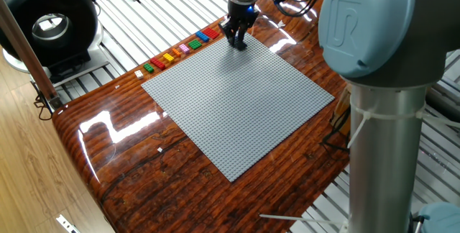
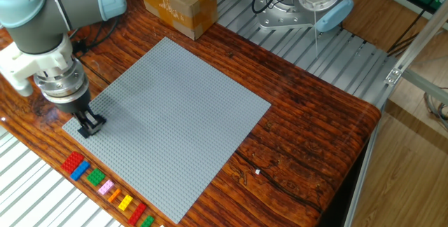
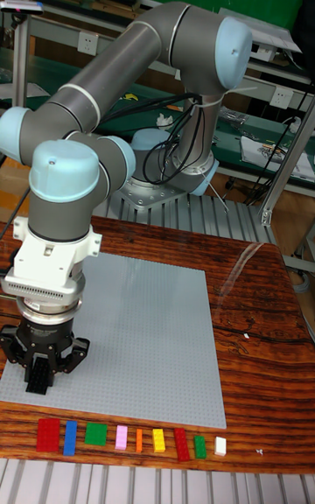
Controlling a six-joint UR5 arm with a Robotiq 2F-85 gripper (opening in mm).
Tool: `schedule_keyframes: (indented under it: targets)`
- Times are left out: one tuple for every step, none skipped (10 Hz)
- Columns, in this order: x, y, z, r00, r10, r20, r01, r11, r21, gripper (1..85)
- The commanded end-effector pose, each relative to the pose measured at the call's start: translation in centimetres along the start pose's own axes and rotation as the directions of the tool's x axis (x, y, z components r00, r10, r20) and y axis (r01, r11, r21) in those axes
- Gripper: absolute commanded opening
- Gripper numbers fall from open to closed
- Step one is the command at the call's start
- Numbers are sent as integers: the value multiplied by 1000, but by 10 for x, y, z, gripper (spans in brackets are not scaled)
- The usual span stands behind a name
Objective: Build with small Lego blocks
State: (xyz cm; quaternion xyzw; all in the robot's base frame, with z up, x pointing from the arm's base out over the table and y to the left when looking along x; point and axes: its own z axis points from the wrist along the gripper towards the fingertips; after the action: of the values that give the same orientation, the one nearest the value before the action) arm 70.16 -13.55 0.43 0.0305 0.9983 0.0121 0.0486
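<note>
Now, scene: we see a wooden counter carrying a large grey studded plate, with one arm working at its corner.
Gripper position: our gripper points straight down over the plate's corner, at about 9 o'clock in the other fixed view and about 12 o'clock in the one fixed view; in the tall fixed view it sits at about 7 o'clock.
Gripper state: the dark fingers look drawn close together, but we cannot tell whether they are fully pressed shut or pinch anything, since the tips are too small and dark in every view.
Blocks: the small blocks lie in a single row on the counter just beside the plate's edge, at 6 o'clock in the tall fixed view; the same row shows at 7 o'clock in the other fixed view and at 10 o'clock in the one fixed view.
Colours: red, blue, green, pink, orange and yellow, then red and green again, with a white piece at the end.
On the plate: we see no block pressed onto it.
Handling: we judge the blocks light, rigid and smooth, so they could slip or tip if pinched off centre.
Where to hold: we would close on the two long flat sides, near the middle, keeping the block level.
Risk: neighbours sit close in the row, so spread fingers could nudge one.
</note>
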Motion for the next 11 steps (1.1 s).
schedule_keyframes:
  targets:
    - [-2,0,3,999,-30,14,30,999,-11,10]
    - [-2,-1,6,999,-36,17,36,999,-12,10]
    - [-1,-2,6,999,-48,14,49,999,-9,10]
    - [0,-1,5,999,-52,12,52,999,-7,10]
    - [2,0,2,999,-52,6,52,999,-7,10]
    - [14,-4,-3,997,-65,-39,65,998,5,10]
    - [19,-11,-5,996,-71,-62,73,997,29,10]
    - [19,-9,-3,996,-63,-62,65,998,23,10]
    - [17,-7,0,997,-51,-61,52,998,21,10]
    - [18,-8,0,996,-55,-63,57,998,20,20]
    - [18,-8,0,996,-60,-63,61,998,19,40]
